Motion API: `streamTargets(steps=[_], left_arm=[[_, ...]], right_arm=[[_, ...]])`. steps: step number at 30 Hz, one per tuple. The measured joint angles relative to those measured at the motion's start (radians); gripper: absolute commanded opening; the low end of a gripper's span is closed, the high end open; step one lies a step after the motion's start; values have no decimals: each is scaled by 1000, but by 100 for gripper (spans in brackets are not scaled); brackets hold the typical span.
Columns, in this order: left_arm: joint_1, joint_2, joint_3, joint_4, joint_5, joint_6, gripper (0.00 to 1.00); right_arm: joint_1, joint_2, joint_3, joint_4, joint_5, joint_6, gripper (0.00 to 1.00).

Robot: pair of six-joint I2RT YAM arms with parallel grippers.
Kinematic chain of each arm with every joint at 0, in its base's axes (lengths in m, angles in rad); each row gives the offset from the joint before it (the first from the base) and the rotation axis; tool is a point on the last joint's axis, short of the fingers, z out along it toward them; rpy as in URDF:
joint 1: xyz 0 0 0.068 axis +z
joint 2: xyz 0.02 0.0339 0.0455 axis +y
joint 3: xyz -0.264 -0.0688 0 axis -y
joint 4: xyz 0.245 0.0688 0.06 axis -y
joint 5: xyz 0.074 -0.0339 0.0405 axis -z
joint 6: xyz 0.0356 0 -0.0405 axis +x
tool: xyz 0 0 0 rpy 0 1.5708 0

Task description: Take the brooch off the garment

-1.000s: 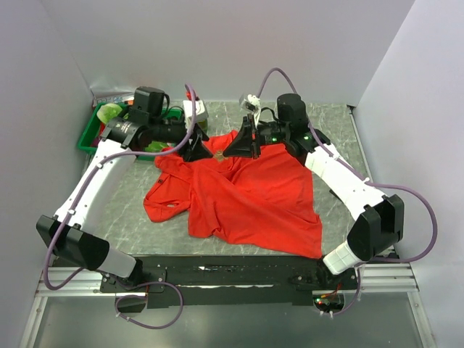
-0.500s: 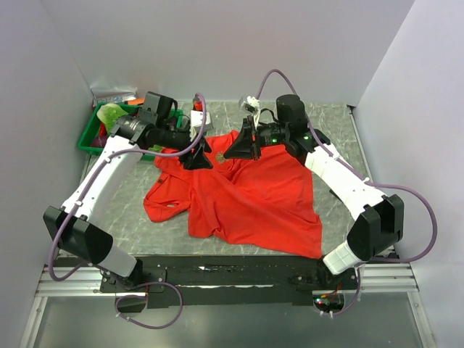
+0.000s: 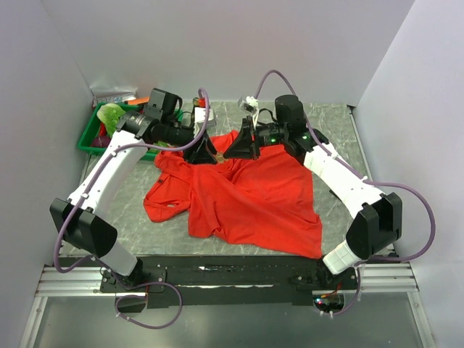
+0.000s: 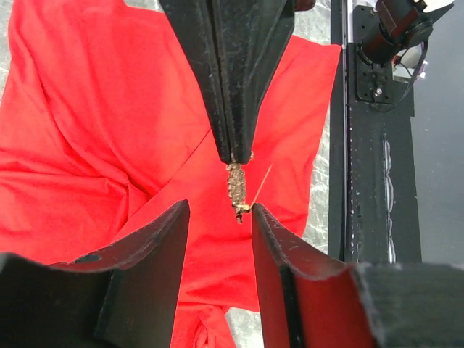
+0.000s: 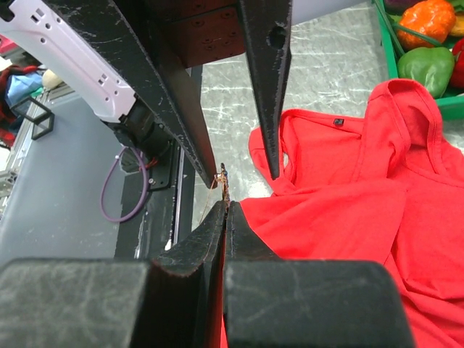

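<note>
The brooch (image 4: 236, 190) looks already free of the shirt (image 3: 254, 196), pinched by the right hand (image 4: 233, 155) with the left hand (image 4: 220, 212) spread around it; only setting it aside seems left.

Far-left clutter I'm seeing
A green bin (image 3: 85, 141) is sitting on the marbled table (image 3: 335, 122), holding a green pepper (image 5: 428, 70) and an orange pepper (image 5: 429, 16)

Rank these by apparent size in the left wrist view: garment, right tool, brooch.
1. garment, fills most of the view.
2. right tool, though it sits nearer the camera than the fabric.
3. brooch, a speck pinched at its tip.
</note>
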Motion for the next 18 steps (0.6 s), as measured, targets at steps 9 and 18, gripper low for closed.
streamTargets(steps=[9,18], left_arm=[[-5,5,1,3,15,-13,37],[-7,19,3,50,20,-71,35]], right_arm=[[1,12,0,-1,15,0,0],[3,12,0,10,26,28,0]])
